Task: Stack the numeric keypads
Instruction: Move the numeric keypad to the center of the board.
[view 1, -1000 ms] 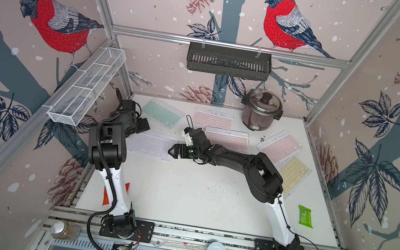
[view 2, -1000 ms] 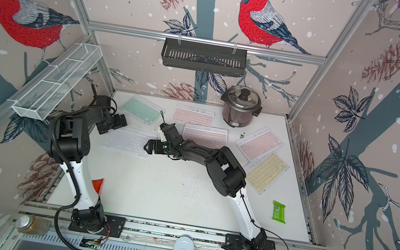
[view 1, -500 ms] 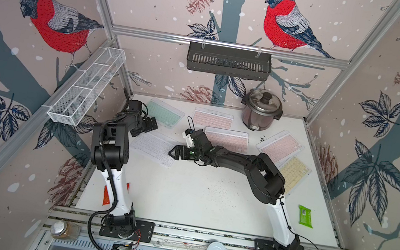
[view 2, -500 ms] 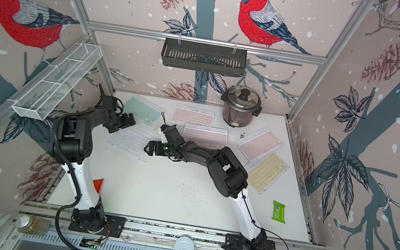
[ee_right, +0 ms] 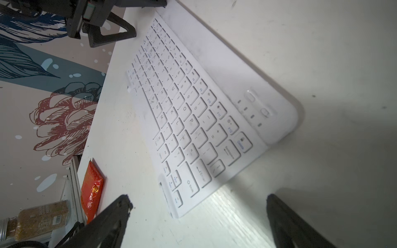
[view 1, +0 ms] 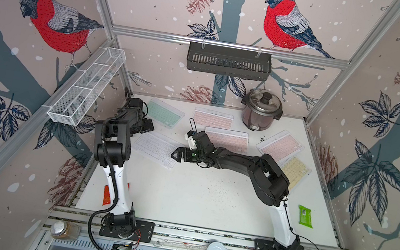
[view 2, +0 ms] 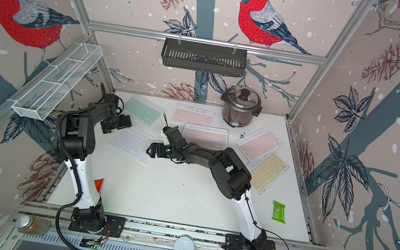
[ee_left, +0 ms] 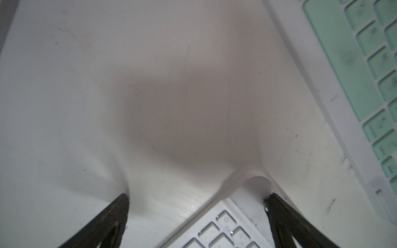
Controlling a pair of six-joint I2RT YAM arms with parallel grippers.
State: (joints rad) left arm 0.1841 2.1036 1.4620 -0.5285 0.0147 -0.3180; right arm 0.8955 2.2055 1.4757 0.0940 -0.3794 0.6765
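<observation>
Our left jaws stand apart at the far-left corner of the white keypad (view 1: pixel 156 148), our right jaws apart by its right end. The mint keypad (view 1: pixel 165 113), pink keypads (view 1: pixel 226 139) and yellow keypad (view 1: pixel 295 170) lie flat on the far worktop (view 1: pixel 195 193).

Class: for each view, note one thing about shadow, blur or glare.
Left wrist view: soft focus, a grey shadow on the white tabletop, the mint-green-keyed flat keypad hazy. Right wrist view: the white-keyed flat keypad sharp, the open right pincer blurred, glare on the tabletop beside it. Both top views: sharp, evenly lit.
</observation>
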